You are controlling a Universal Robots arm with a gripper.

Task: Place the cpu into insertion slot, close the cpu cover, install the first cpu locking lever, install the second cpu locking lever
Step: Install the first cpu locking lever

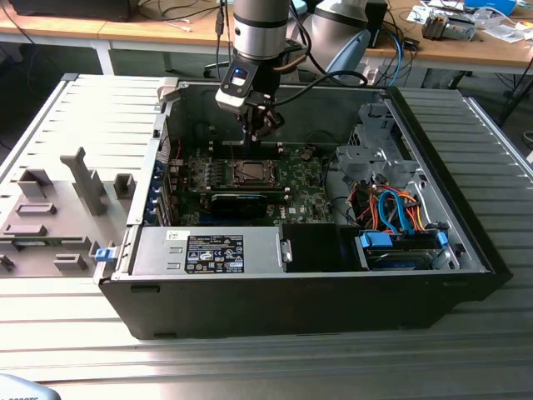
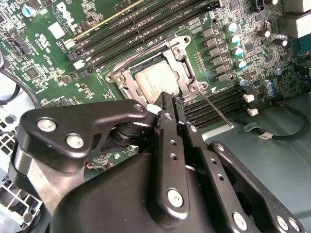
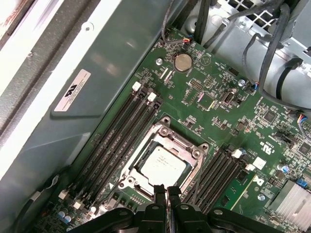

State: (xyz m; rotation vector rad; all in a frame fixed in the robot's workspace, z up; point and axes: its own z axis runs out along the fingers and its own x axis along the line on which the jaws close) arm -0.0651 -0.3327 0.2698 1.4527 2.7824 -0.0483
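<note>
Far left: a grey fixture tray (image 1: 50, 217) with moulded blocks lies on the ribbed metal table (image 1: 250, 367), just beside the open computer case (image 1: 291, 308).
Case, near side: a silver power supply (image 1: 208, 250) sits along the front wall, in the exterior view's left half.
Arm: it (image 1: 260, 29) comes down from above into the case, over the green motherboard (image 1: 304, 187).
Gripper: it (image 1: 260, 129) hangs just above the socket area; in both wrist views its fingers stand together (image 2: 172, 103) (image 3: 166, 189), tips touching or nearly so, with nothing seen clamped between them.
Cpu: the silvery chip (image 1: 248, 172) (image 2: 154, 80) (image 3: 163, 164) lies flat in the insertion slot (image 3: 146, 151), close under the fingertips.
Cpu cover: the metal frame (image 2: 127, 80) (image 3: 183, 144) lies down around the chip, which shows through its square window.
Lever: in the second wrist view a thin metal rod (image 2: 216, 109) runs out from the socket's corner across the neighbouring memory slots; whether it is latched cannot be told.
Board: long black memory slots (image 3: 116, 141) flank the socket on both sides, and a coin battery (image 3: 183, 62) sits near the board's edge.
Right: a grey drive cage (image 1: 375, 146) stands in the exterior view's right half of the case, with orange and blue cables (image 1: 391, 208) looping below it.
</note>
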